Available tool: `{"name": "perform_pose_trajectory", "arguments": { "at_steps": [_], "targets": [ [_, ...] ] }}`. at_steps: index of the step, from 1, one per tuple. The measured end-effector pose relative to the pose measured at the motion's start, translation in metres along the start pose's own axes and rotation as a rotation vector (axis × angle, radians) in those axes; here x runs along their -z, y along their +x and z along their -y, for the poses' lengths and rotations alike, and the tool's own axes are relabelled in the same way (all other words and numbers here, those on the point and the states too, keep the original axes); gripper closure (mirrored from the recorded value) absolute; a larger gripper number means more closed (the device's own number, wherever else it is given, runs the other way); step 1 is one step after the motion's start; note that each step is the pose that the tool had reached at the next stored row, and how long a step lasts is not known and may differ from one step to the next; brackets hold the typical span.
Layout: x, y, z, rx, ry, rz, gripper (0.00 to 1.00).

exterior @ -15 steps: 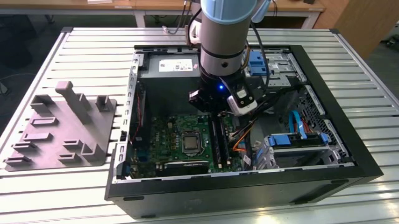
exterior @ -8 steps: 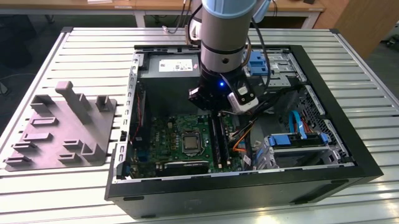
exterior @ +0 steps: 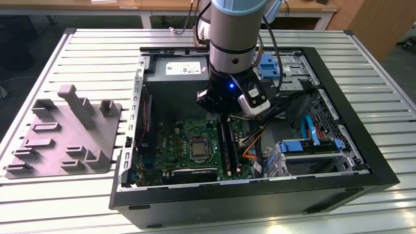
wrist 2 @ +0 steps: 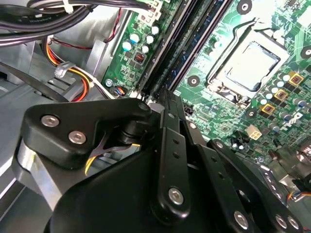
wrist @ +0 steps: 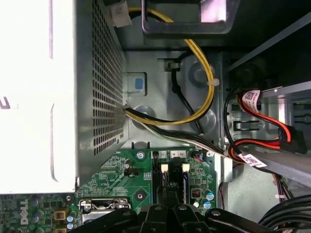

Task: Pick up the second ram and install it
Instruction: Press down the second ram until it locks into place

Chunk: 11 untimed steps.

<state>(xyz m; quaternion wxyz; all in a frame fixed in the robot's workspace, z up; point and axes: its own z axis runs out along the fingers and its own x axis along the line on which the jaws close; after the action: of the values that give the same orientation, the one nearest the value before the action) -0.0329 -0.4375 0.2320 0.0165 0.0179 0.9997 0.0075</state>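
While lowered over the motherboard (exterior: pixel 188 141), fingers (exterior: pixel 224 119) above second ram (exterior: pixel 227 144)

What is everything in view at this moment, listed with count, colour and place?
computer case: one, black, open, on the slatted metal table
motherboard: one, green, on the case floor
processor socket: one, silver, mid-board
memory slots: long black rails beside the socket, right under the pincer; whether a ram stick sits in them cannot be told
power supply: one, grey, perforated side, in the case
cables: yellow, black, red and orange bundles in the case
drive bracket: blue, exterior view's right of the case
holder fixture: one, grey, on the table, exterior view's left
arm: one, grey, reaching into the case
pincer: black, low over the slots
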Motion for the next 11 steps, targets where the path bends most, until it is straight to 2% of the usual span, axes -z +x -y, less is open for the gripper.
{"name": "perform_pose_trajectory", "arguments": {
  "at_steps": [5,11],
  "targets": [
    [0.0002,-0.0001,0.0039,0.000,0.0004,-0.0002,0.90],
    [0.0004,-0.0005,0.0141,0.000,0.0004,-0.0002,0.90]
  ]
}}
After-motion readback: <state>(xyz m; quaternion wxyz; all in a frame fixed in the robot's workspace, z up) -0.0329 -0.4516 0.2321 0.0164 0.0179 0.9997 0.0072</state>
